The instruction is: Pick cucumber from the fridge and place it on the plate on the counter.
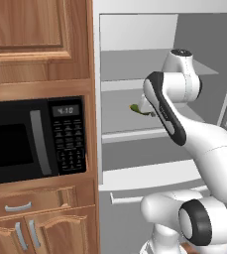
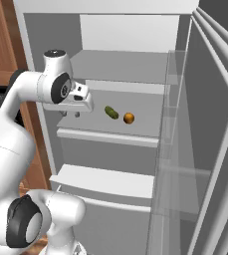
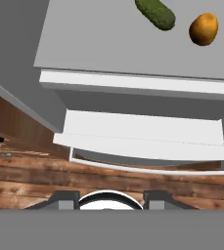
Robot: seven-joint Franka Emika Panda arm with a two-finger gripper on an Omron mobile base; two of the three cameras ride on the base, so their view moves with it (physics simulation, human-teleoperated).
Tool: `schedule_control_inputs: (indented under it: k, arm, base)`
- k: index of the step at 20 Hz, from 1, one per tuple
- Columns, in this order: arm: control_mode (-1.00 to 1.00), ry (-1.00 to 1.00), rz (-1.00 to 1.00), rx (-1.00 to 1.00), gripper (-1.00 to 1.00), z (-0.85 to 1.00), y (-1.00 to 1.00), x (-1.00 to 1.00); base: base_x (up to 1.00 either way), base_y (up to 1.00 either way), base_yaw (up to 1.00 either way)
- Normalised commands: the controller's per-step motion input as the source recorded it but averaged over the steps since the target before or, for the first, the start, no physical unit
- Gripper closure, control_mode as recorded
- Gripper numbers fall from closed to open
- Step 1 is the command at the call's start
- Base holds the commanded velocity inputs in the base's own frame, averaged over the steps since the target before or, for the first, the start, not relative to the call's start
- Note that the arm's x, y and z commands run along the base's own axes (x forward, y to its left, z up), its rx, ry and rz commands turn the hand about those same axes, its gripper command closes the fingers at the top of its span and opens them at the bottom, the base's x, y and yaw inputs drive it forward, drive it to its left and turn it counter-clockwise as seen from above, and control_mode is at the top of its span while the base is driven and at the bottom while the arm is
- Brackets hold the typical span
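The fridge (image 2: 110, 135) stands open, its glassy door (image 2: 205, 149) swung out to the right. On its middle shelf (image 3: 118, 49) lies the small dark green cucumber (image 2: 111, 112) (image 1: 137, 108) (image 3: 155, 13). My gripper (image 2: 70, 114) (image 3: 111, 200) hangs at the shelf's left front corner, pointing down, to the left of the cucumber and well apart from it. Its fingers (image 3: 64, 199) are spread, so it is open and holds nothing. In the left base view my forearm covers the hand. The plate and the counter are out of view.
A round orange fruit (image 2: 129, 118) (image 3: 203, 29) lies just right of the cucumber on the same shelf. A black microwave (image 1: 35, 139) sits in wooden cabinets left of the fridge. Lower shelves and a drawer front (image 3: 147, 146) jut out beneath my hand, above the wood floor.
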Motion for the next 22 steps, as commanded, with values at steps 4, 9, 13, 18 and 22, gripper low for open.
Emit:
schedule_control_inputs:
  k: [4, 9, 13, 18, 22]
  arm:
    - [-1.0, 0.0, 0.0, 0.0, -1.0, 0.0, 0.0, 0.0]
    - [-1.0, 0.0, 0.0, 0.0, -1.0, 0.0, 0.0, 0.0]
    - [-1.0, -0.02, -0.03, 0.0, -1.0, -0.19, 0.0, 0.0]
    - [-1.0, -0.11, 0.0, 0.0, -1.0, -0.22, -0.2, 0.0]
    - [-1.0, -0.01, -0.01, 0.0, -1.0, -0.19, -0.32, 0.0]
  base:
    - [0.0, 0.0, 0.0]
    - [0.0, 0.0, 0.0]
    - [0.0, 0.0, 0.0]
    - [0.0, 0.0, 0.0]
    - [0.0, 0.0, 0.0]
